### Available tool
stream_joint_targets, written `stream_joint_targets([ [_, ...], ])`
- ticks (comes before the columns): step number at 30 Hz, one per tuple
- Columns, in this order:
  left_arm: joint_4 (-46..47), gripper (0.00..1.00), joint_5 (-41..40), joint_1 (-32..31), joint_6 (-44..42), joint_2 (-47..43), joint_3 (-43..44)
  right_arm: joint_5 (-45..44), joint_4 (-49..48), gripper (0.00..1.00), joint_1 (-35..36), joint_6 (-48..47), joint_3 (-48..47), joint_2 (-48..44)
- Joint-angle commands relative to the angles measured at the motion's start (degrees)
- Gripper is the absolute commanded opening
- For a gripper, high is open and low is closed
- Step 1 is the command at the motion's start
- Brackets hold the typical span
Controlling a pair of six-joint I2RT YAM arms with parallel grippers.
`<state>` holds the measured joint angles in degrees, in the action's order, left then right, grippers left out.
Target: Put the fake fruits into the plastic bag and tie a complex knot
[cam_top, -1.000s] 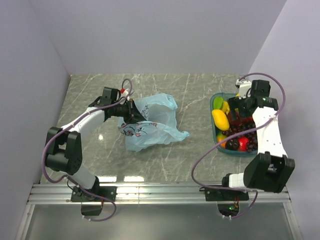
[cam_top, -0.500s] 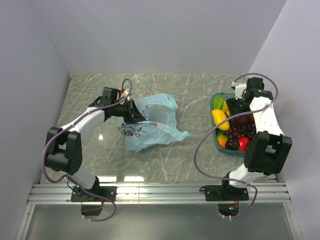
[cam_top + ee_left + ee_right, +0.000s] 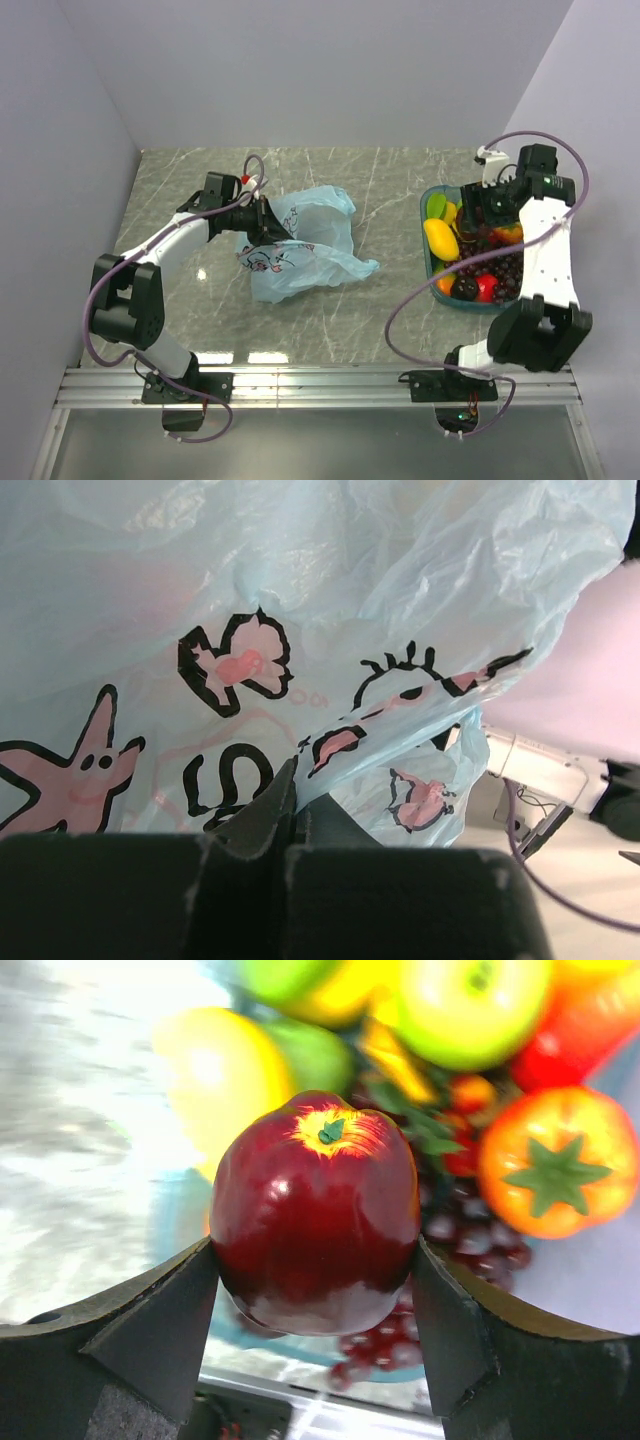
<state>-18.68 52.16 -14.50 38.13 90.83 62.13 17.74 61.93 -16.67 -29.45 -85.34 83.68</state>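
A glossy dark red apple (image 3: 315,1210) is clamped in the right gripper (image 3: 313,1255), just above the fruit tray!

The apple is shiny, deep red fading to yellow around a small green stem, and it sits stem-up, squeezed between the two black fingers (image 3: 150,1330), one on each flank. Below it, blurred, is the rest of the pile: a green apple (image 3: 470,1005), an orange fruit with a green star-shaped cap (image 3: 555,1175), a yellow fruit (image 3: 440,238) and dark grapes (image 3: 495,270), all in the teal tray (image 3: 440,189) at the right of the marble table (image 3: 380,310). Well to the left lies the plastic bag (image 3: 300,245), pale blue and crumpled, printed with pink cartoon starfish. The left gripper (image 3: 262,222) has its jaws pinched tight on a fold at the bag's left edge.
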Motion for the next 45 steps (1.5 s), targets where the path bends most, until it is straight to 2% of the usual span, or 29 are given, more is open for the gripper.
stream_joint_targets([
  [1, -0.2, 0.01, 1.3, -0.2, -1.2, -0.1, 2.7, 11.9, 6.0, 0.47, 4.0, 0.9, -1.3, -5.7],
  [3, -0.2, 0.01, 1.8, -0.2, -1.1, 0.0, 2.6, 13.4, 2.3, 0.4, 7.5, 4.3, 2.1, -7.3],
  [7, 0.6, 0.01, 2.9, -0.3, -1.0, 0.5, 2.5, 13.6, -8.6, 0.38, 20.2, 11.9, 7.2, -7.7],
  [14, 1.3, 0.01, 3.4, -0.3, -1.0, 0.1, 1.9, 11.3, -23.0, 0.31, 32.3, 21.0, 9.3, -0.4],
  [21, 1.6, 0.01, 4.1, -0.4, -0.6, 1.6, 2.2, 12.0, -28.4, 0.26, 42.3, 24.5, 7.6, 5.9],
  [25, 2.8, 0.0, 5.0, -0.4, -0.2, 2.5, 2.6, 11.9, -31.4, 0.23, 44.9, 27.9, 5.6, 9.7],
  [29, 4.1, 0.01, 6.5, -0.5, 0.5, 3.2, 1.9, 6.2, -39.4, 0.14, 45.1, 39.8, 3.2, 13.5],
  [30, 3.9, 0.0, 6.5, -0.5, 0.2, 3.3, 2.0, 5.4, -45.8, 0.15, 45.1, 42.2, 4.8, 13.7],
  [32, 2.6, 0.01, 6.6, -0.5, -0.3, 3.6, 2.4, 4.6, -52.3, 0.32, 45.8, 48.6, 7.1, 13.5],
  [33, 1.7, 0.01, 6.7, -0.4, -1.4, 4.0, 3.2, 4.5, -56.1, 0.59, 46.3, 50.2, 7.9, 14.4],
  [35, 0.1, 0.01, 6.7, -0.4, -2.3, 4.4, 3.9, 5.5, -56.2, 0.69, 47.9, 52.3, 6.8, 16.2],
  [37, 0.0, 0.01, 6.6, -0.4, -2.7, 4.5, 4.2, 8.1, -55.3, 0.85, 48.4, 53.2, 5.8, 17.8],
  [39, 0.5, 0.03, 6.8, -0.1, -2.4, 4.7, 4.1, 9.4, -54.9, 0.95, 48.6, 52.6, 7.4, 16.4],
  [41, 1.1, 0.05, 6.9, 0.1, -2.0, 4.7, 3.8, 10.6, -53.2, 0.96, 48.5, 49.3, 8.1, 14.9],
  [45, 1.5, 0.11, 6.8, 0.2, -1.7, 4.7, 3.8, 12.7, -43.1, 0.99, 48.2, 42.4, 9.1, 9.8],
])
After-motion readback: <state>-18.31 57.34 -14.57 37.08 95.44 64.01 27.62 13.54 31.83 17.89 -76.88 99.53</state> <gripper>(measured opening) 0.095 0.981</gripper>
